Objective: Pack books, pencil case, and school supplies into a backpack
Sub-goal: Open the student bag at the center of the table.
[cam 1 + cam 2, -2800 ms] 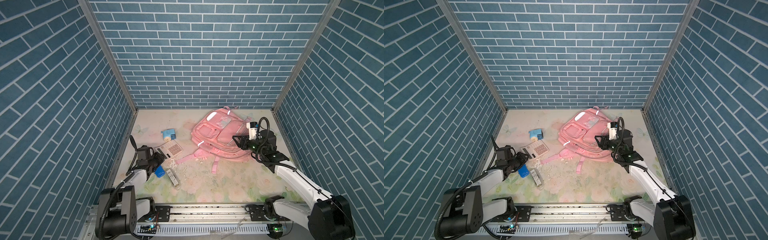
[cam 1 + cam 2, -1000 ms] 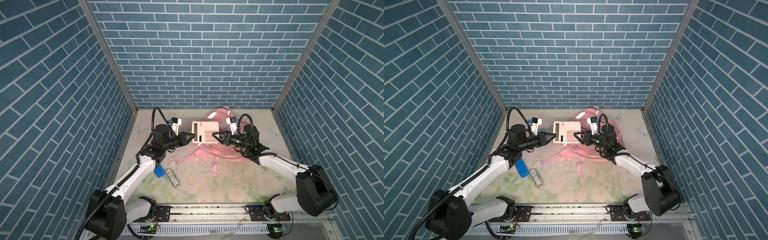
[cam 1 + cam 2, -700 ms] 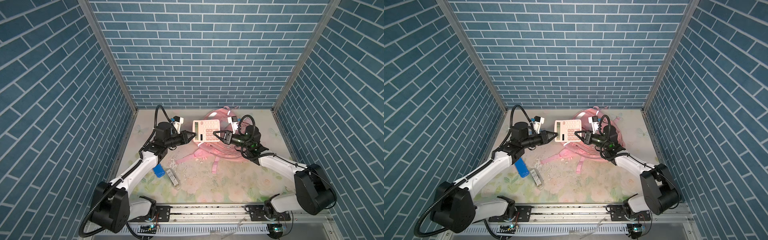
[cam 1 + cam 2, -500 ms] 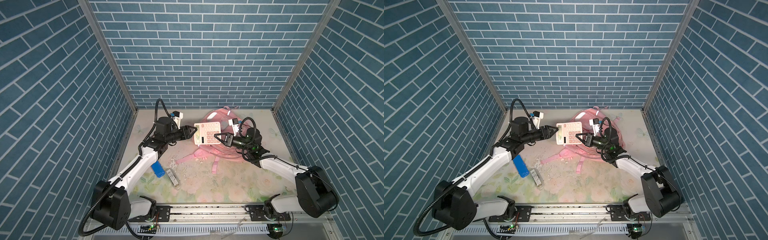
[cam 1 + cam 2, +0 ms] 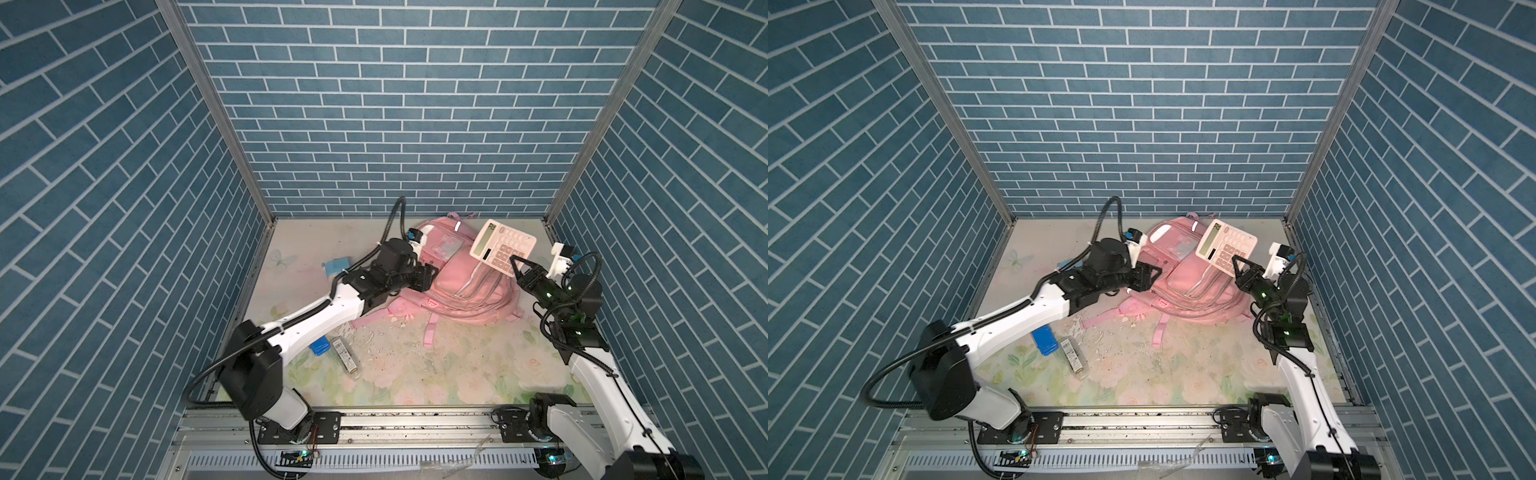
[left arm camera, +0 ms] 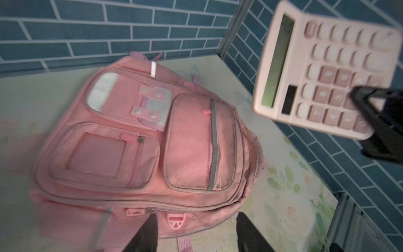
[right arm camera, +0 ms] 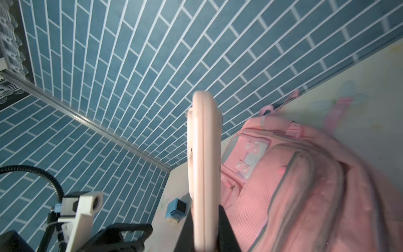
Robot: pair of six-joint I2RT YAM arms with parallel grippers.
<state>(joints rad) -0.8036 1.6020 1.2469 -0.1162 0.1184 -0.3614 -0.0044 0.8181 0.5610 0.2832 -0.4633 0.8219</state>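
The pale pink backpack point(image 5: 465, 286) point(image 5: 1187, 291) lies flat at the back of the table, pockets up. My right gripper point(image 5: 515, 266) point(image 5: 1237, 266) is shut on the lower edge of the white calculator point(image 5: 503, 247) point(image 5: 1227, 247), holding it tilted in the air above the backpack's right side. The right wrist view shows the calculator point(image 7: 204, 163) edge-on between the jaws of my right gripper point(image 7: 205, 235). My left gripper point(image 5: 430, 276) point(image 6: 196, 231) stands open and empty well above the backpack's point(image 6: 152, 141) front left part. No book shows in any view.
A light blue pencil sharpener point(image 5: 336, 266) point(image 7: 175, 210) sits left of the backpack. A blue flat piece point(image 5: 322, 346) and a clear oblong box point(image 5: 345, 359) lie near the front left, under the left arm; whether either is the pencil case I cannot tell. Brick walls close three sides.
The left gripper opened, let go of the calculator and moved right, still raised, over the backpack. The right gripper shut on the calculator and carried it to the right.
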